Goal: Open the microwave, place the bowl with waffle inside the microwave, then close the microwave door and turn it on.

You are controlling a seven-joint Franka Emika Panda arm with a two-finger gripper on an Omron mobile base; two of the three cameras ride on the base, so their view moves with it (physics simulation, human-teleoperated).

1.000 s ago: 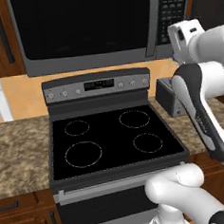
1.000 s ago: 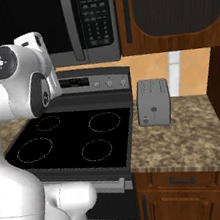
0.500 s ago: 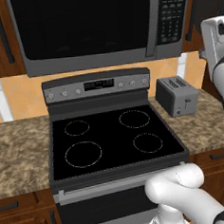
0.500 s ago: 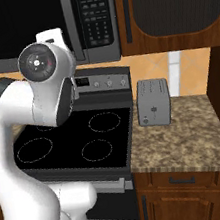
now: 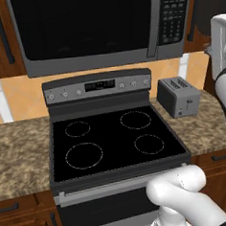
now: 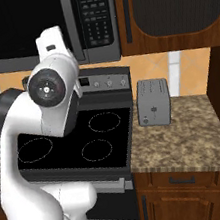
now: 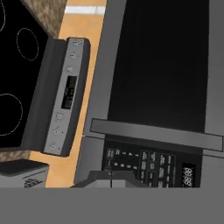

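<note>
— At the bottom of the hand view, how do the two dark fingers of the gripper (image 7: 110,178) stand?
— Pressed together, holding nothing, just before the button panel (image 7: 148,165) of the wide dark-grey microwave (image 5: 99,29).
— And the grey-framed microwave door with black glass (image 5: 82,28)?
— Closed, its long grey handle (image 7: 155,134) beside the panel.
— Below it?
— A black-topped stove (image 5: 112,139) between speckled brown stone counters (image 6: 182,138), with a grey toaster (image 6: 153,101) just beside the stove
</note>
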